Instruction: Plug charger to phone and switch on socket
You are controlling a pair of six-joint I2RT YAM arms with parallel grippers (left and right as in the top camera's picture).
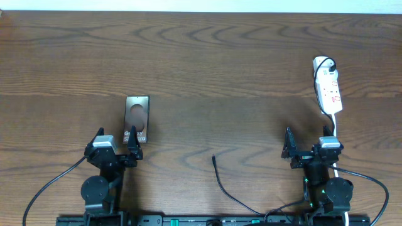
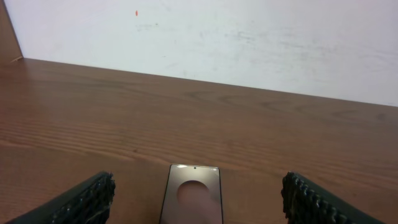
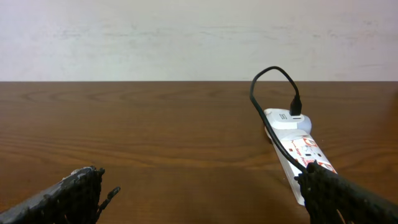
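The phone (image 1: pixel 137 118) lies flat on the wooden table, just ahead of my left gripper (image 1: pixel 115 142), which is open and empty. In the left wrist view the phone (image 2: pixel 193 196) sits between the spread fingers of the left gripper (image 2: pixel 199 182). The charger's plug tip (image 1: pixel 214 159) lies loose at mid table, and its thin black cable runs back toward the front edge. The tip does not show in the right wrist view (image 3: pixel 111 193). The white socket (image 1: pixel 327 88) lies at the far right, ahead of my right gripper (image 1: pixel 308 148), which is open and empty (image 3: pixel 200 177). A black plug sits in the socket's far end (image 3: pixel 298 146).
The socket's white cord (image 1: pixel 336 125) runs back past the right arm. Thick black arm cables curve out at the front left (image 1: pixel 53 185) and front right (image 1: pixel 370 182). A pale wall (image 3: pixel 186 37) rises behind the table's far edge.
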